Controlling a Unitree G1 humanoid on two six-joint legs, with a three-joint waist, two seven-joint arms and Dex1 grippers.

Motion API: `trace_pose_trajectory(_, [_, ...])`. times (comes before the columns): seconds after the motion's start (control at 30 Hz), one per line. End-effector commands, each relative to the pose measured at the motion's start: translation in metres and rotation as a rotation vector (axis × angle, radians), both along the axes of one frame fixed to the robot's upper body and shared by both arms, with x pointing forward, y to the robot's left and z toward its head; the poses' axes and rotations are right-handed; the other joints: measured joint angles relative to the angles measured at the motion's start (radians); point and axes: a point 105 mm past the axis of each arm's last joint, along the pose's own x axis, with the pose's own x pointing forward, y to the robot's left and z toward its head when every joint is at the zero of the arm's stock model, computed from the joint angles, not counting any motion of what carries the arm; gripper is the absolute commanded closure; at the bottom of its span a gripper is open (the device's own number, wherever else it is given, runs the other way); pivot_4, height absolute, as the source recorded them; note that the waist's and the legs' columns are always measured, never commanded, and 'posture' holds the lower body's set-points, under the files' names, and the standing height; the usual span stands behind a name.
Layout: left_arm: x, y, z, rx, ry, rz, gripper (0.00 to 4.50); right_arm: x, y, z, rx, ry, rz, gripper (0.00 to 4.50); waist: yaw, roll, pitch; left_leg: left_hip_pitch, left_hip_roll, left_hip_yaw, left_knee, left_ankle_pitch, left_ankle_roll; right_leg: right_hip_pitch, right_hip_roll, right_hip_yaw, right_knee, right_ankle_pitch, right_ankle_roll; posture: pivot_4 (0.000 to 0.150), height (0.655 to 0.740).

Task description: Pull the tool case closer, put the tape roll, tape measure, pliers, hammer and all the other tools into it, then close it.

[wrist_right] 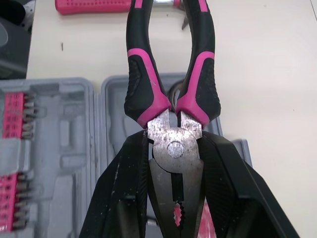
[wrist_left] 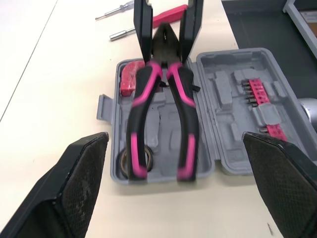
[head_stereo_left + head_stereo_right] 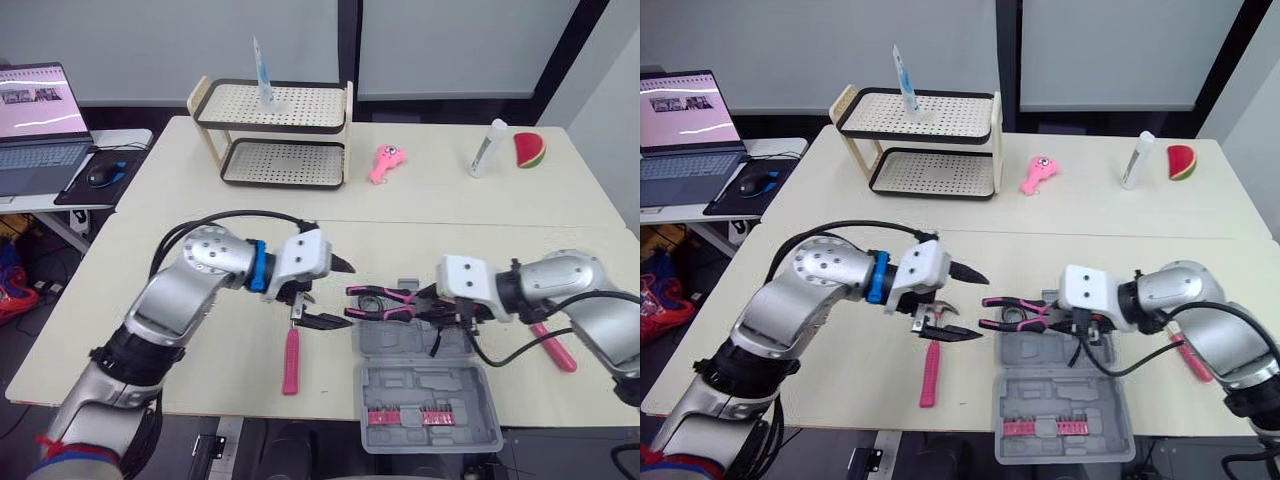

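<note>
Claw of the right arm (image 1: 176, 140) clamped on the metal head of the pliers (image 3: 380, 300), holding them level just above the far half of the open tool case (image 3: 425, 385). The pliers' pink-and-black handles point toward the left claw (image 3: 338, 293). That claw hangs just off the case's left edge with its two fingers spread wide apart, gripping nothing.

Inside the case, in the half under the pliers, a roll of tape (image 2: 123, 161) sits in a round well and a red tape measure (image 2: 130, 79) lies in a corner pocket. The half nearer the robot holds a pink rack of bits (image 3: 415, 417). The grey case lies flat on the pale counter (image 3: 450, 210).

Left of the case, below the left claw, a pink-handled tool (image 3: 290, 365) lies on the counter, its head partly hidden. Right of the case a second pink handle (image 3: 552, 348) shows from under the right arm, and one slim screwdriver lies near it.

Well beyond the case stand a two-tier rack (image 3: 275, 120), a pink toy (image 3: 385, 162), a white bottle (image 3: 487, 148) and a toy watermelon slice (image 3: 530, 150).
</note>
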Motion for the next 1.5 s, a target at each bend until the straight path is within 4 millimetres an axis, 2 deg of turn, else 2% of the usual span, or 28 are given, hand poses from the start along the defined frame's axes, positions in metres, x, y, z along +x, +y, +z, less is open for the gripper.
trace_pose_trajectory(0.03, [-0.017, 0.001, 0.013, -0.077, -0.028, -0.047, 0.00, -0.002, -0.012, 0.020, -0.004, -0.046, 0.020, 3.25, 0.000, 0.000, 0.000, 0.000, 0.000, 0.000, 0.000, 0.000, 0.000, 0.000, 0.000, 0.000, 0.000, 0.000, 0.000, 0.150, 0.7400])
trace_pose_trajectory(0.23, [-0.037, 0.000, 0.011, -0.161, -0.047, -0.042, 0.00, -0.010, -0.026, 0.034, -0.031, -0.044, 0.016, 3.25, 0.001, 0.000, 0.000, 0.000, 0.000, 0.000, 0.000, 0.000, 0.000, 0.000, 0.000, 0.000, 0.000, 0.000, 0.000, 0.150, 0.7400])
trace_pose_trajectory(0.33, [-0.045, -0.002, 0.011, -0.181, -0.043, -0.024, 0.00, -0.017, -0.026, 0.039, -0.033, -0.040, 0.019, 3.25, 0.001, 0.000, 0.000, 0.000, 0.001, 0.001, 0.000, 0.000, 0.000, 0.001, 0.000, 0.000, 0.000, 0.000, 0.000, 0.150, 0.7400])
trace_pose_trajectory(0.47, [-0.051, 0.001, -0.001, -0.164, -0.030, 0.023, 0.00, -0.026, -0.022, 0.037, -0.034, -0.008, 0.019, 3.25, 0.001, 0.000, 0.000, 0.001, 0.001, 0.001, 0.000, 0.000, 0.000, 0.001, 0.000, 0.001, 0.000, 0.000, 0.000, 0.150, 0.7400])
trace_pose_trajectory(0.53, [-0.053, 0.001, 0.000, -0.163, -0.038, 0.033, 0.00, -0.033, -0.020, 0.035, -0.041, 0.015, 0.035, 3.25, 0.003, 0.000, 0.000, 0.001, 0.001, 0.001, 0.000, 0.000, 0.000, 0.001, 0.000, 0.000, 0.000, 0.000, 0.000, 0.150, 0.7400])
trace_pose_trajectory(0.73, [-0.055, 0.001, -0.001, -0.151, -0.044, 0.069, 0.00, -0.044, -0.011, 0.020, -0.070, 0.042, 0.065, 3.25, 0.005, 0.000, 0.000, 0.001, 0.001, 0.001, 0.000, 0.000, 0.000, 0.002, 0.000, 0.000, 0.000, 0.000, 0.000, 0.150, 0.7400])
trace_pose_trajectory(0.97, [-0.053, 0.006, -0.006, -0.120, -0.032, 0.097, 0.00, -0.047, -0.006, 0.004, -0.102, 0.046, 0.073, 3.25, 0.004, 0.000, 0.000, 0.001, 0.001, 0.001, 0.000, 0.000, 0.000, 0.002, 0.000, 0.001, 0.000, 0.000, 0.000, 0.150, 0.7400])
trace_pose_trajectory(1.23, [-0.046, 0.011, -0.008, -0.097, -0.040, 0.122, 0.00, -0.038, -0.003, -0.017, -0.162, 0.024, 0.096, 3.25, 0.004, 0.000, 0.000, 0.002, 0.001, 0.001, 0.000, 0.000, 0.000, 0.001, 0.000, 0.001, 0.000, 0.000, 0.000, 0.150, 0.7400])
trace_pose_trajectory(1.5, [-0.044, 0.017, -0.012, -0.064, -0.036, 0.137, 0.00, -0.030, -0.007, -0.027, -0.203, 0.014, 0.097, 3.25, 0.004, 0.000, 0.000, 0.002, 0.001, 0.001, 0.000, 0.000, 0.000, 0.001, 0.000, 0.000, 0.000, 0.000, 0.000, 0.150, 0.7400])
